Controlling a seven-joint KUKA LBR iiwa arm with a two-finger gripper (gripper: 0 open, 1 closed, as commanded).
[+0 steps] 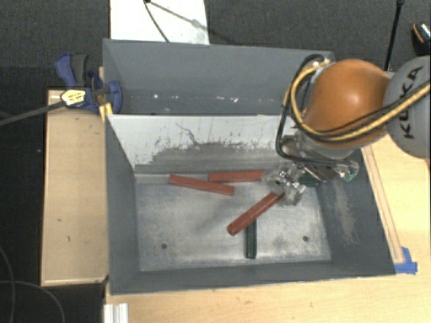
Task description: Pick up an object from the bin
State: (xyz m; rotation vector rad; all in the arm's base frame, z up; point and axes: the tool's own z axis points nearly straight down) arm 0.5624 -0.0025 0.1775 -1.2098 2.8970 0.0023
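Note:
My gripper hangs low over the right middle of the bin, just under the orange dome. Its metal tips sit at the upper right end of a reddish-brown stick that lies slanted toward the lower left. Whether the stick is between the fingers is not clear. A second reddish-brown stick lies flat just left of the gripper near the back wall. A dark green stick lies upright in the picture below the slanted one.
A third reddish-brown stick lies further left on the bin floor, slightly tilted. The bin's sloped walls rise close on the right of the gripper.

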